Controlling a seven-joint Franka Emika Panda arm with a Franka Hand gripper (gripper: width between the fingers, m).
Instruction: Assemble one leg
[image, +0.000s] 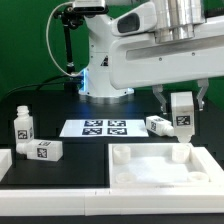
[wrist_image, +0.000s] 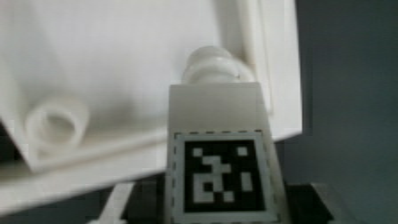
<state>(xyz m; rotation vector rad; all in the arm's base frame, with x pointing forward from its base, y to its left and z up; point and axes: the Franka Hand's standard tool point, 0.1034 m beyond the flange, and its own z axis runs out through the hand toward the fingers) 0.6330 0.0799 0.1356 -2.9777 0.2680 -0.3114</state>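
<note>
Right now the jaws are closed on the upper end of the leg (image: 183, 118), one finger on each side, holding it upright with its marker tag facing outward. Directly beneath the jaws lies the large white tray-like piece (image: 160, 172). The leg's lower end hangs over a round corner fitting (wrist_image: 215, 66) of that piece; I cannot tell whether they touch. A second peg (image: 158, 124) lies on the dark surface (image: 85, 160) just beside the jaws, towards the exterior view's left. Beyond it is the marker board (image: 105, 127). Well apart from the jaws on that same side, one peg (image: 22, 126) stands upright and another (image: 43, 150) lies flat.
</note>
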